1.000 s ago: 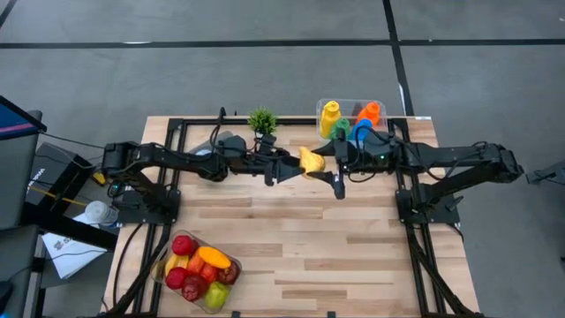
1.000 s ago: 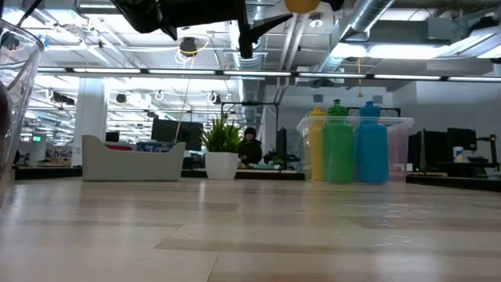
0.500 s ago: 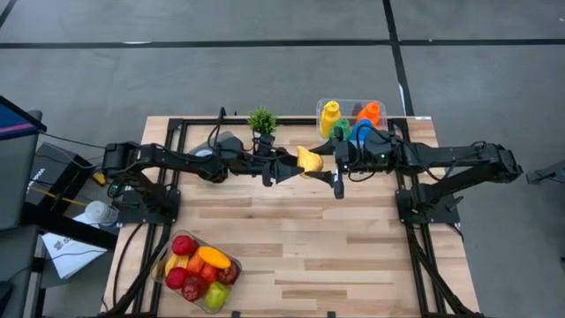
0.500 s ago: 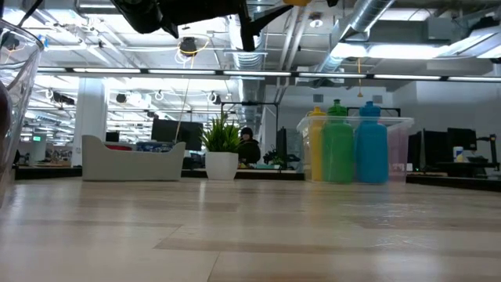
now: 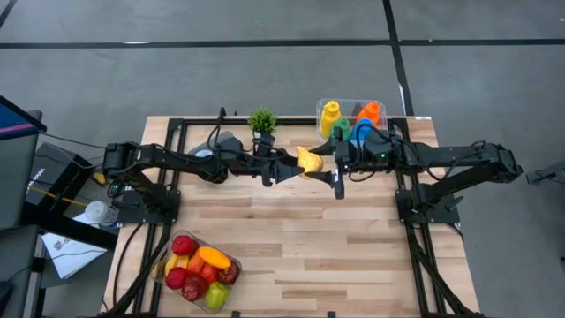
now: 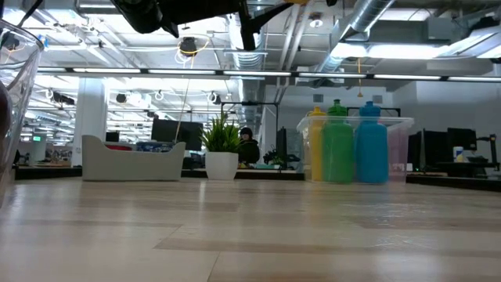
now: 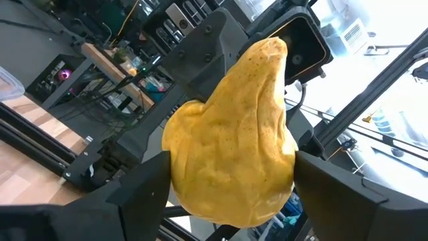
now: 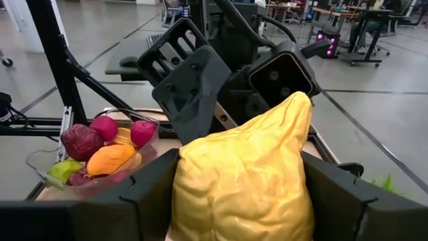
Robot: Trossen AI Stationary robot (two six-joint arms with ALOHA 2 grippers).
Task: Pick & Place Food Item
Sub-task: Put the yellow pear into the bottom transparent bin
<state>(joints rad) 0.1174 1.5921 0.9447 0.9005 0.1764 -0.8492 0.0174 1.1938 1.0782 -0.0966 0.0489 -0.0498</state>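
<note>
Above the wooden table (image 5: 291, 238), left claw (image 5: 284, 170) and right claw (image 5: 333, 164) meet mid-air, both clamped on a yellow toy pear (image 5: 309, 161), w/ fruit tub (image 5: 199, 270) near the front-left edge.

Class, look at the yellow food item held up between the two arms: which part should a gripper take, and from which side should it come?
Probably the wide, rounded lower body of the yellow food item, not its narrow tip. Both the right gripper and the left gripper have fingers flanking that bulge from opposite sides, approaching level above the table; the tapered tip offers less surface and may slip.
</note>
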